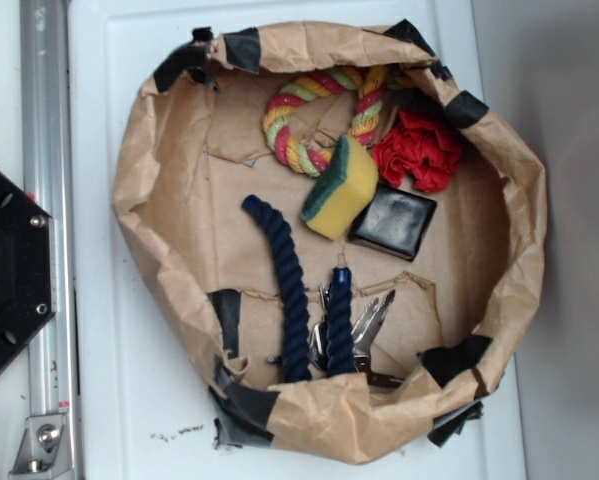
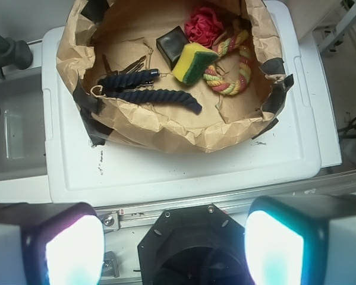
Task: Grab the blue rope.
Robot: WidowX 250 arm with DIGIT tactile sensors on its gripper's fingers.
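A dark blue rope (image 1: 291,290), bent in a U, lies at 6 o'clock inside a brown paper bowl (image 1: 144,170) on a white tabletop (image 1: 119,400), resting over some keys (image 1: 374,318). At 12 o'clock sit a multicoloured rope ring (image 1: 319,112) and a yellow-green sponge (image 1: 339,190). The end effector (image 2: 175,246) hovers well apart, fingers (image 2: 65,249) spread wide and empty.

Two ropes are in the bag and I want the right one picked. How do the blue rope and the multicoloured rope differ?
The blue rope is dark navy; the multicoloured rope is red, yellow and green. The blue rope is an open U with two free ends; the multicoloured rope is a ring. Both are thick twisted cord inside the paper bag.
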